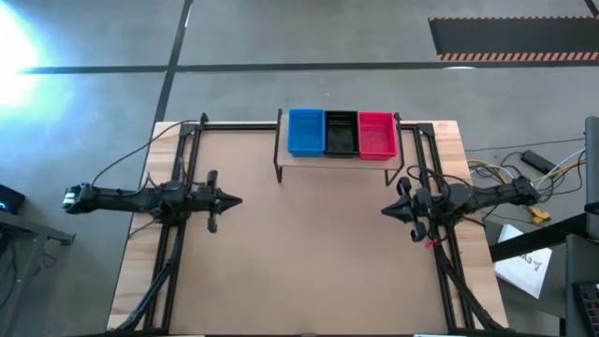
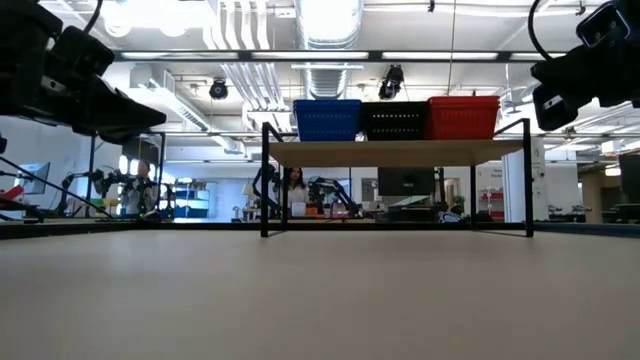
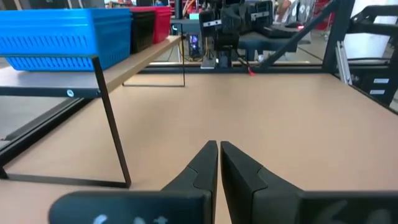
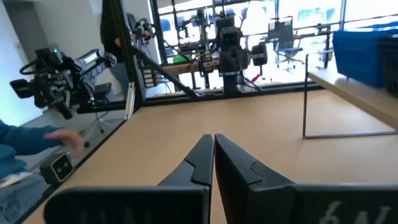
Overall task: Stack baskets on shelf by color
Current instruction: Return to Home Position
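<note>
Blue (image 1: 306, 131), black (image 1: 341, 132) and red (image 1: 376, 134) baskets sit side by side on the shelf (image 1: 337, 161) at the table's far edge; in the low view they show as blue (image 2: 327, 120), black (image 2: 395, 121) and red (image 2: 463, 116) above the plank (image 2: 395, 152). My left gripper (image 1: 240, 199) hovers shut over the table's left side, empty, fingers together in its wrist view (image 3: 219, 149). My right gripper (image 1: 384, 212) hovers shut over the right side, empty (image 4: 213, 140). Both point toward the table's middle.
The wide tabletop (image 1: 309, 253) lies between the two grippers and the shelf's thin black legs (image 3: 112, 134). Black frame rails run along the table's left (image 1: 173, 234) and right (image 1: 445, 253) sides. A person's sleeve and hand (image 4: 37, 140) show beyond the table edge.
</note>
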